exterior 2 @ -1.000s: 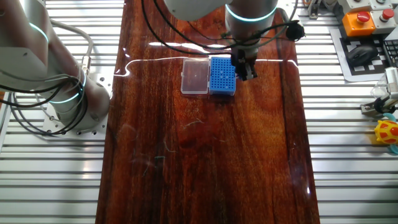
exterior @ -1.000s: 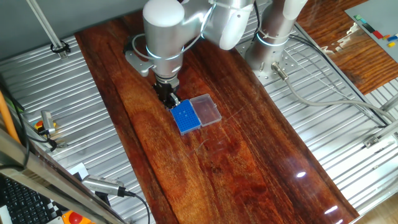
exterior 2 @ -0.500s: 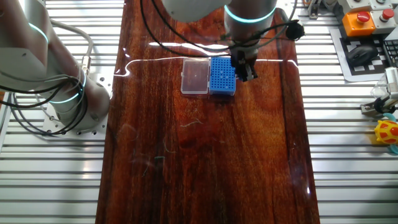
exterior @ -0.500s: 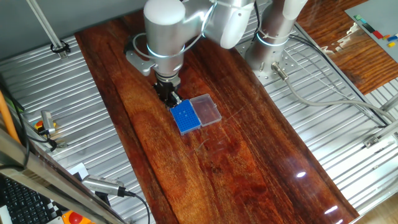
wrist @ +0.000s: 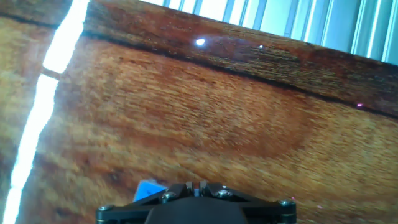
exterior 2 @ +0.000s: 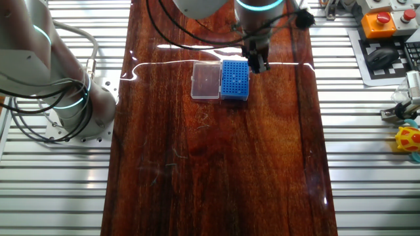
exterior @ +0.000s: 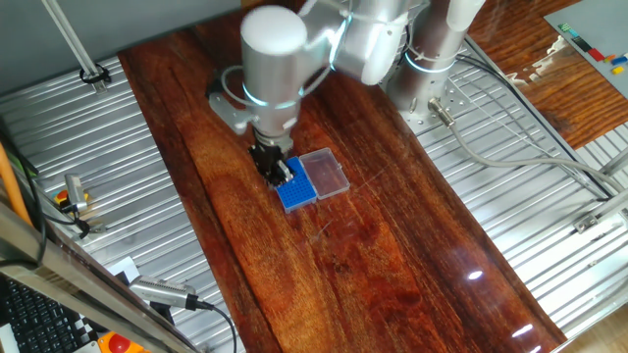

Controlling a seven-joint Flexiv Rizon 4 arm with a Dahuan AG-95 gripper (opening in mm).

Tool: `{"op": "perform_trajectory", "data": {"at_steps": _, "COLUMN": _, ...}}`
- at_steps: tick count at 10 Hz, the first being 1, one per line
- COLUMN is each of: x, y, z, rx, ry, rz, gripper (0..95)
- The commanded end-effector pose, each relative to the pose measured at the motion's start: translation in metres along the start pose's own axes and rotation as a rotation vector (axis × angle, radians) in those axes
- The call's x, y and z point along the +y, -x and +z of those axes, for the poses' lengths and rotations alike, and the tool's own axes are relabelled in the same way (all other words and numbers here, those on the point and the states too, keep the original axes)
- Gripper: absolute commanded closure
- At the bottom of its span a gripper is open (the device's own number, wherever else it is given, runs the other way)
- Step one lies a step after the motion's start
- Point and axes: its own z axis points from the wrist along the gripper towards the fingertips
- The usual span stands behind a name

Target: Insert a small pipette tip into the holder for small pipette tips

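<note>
The holder for small pipette tips (exterior: 300,190) (exterior 2: 235,80) is a small blue square rack on the wooden board, and a clear lid panel (exterior: 326,173) (exterior 2: 205,81) lies flat, joined to its side. My gripper (exterior: 279,175) (exterior 2: 258,65) points down at the rack's edge on the side away from the lid. In the hand view the gripper (wrist: 196,185) shows two fingers pressed close on a thin pale sliver, the small pipette tip (wrist: 196,186), beside a blue corner of the holder (wrist: 148,188). In both fixed views the tip is too small to see.
The dark wooden board (exterior: 373,245) lies on a ribbed metal table (exterior 2: 367,170). My arm's base (exterior: 432,59) stands at the board's far side. A red stop button (exterior 2: 380,18) and a yellow toy (exterior 2: 408,141) sit off the board.
The gripper has moved along the board to the holder's edge, and the arm has swung with it. Holder and lid have not moved.
</note>
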Motion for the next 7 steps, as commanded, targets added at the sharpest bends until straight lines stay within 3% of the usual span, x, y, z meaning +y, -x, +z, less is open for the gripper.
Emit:
{"op": "perform_trajectory", "data": {"at_steps": 1, "x": 0.0044, "y": 0.0047, "z": -0.0022, "rx": -0.019, "ry": 0.000, "rz": 0.012, "gripper": 95.0}}
{"op": "perform_trajectory", "data": {"at_steps": 5, "x": 0.0044, "y": 0.0047, "z": -0.0022, "rx": -0.016, "ry": 0.000, "rz": 0.013, "gripper": 95.0}}
{"op": "perform_trajectory", "data": {"at_steps": 7, "x": 0.0044, "y": 0.0047, "z": -0.0022, "rx": -0.050, "ry": 0.003, "rz": 0.004, "gripper": 95.0}}
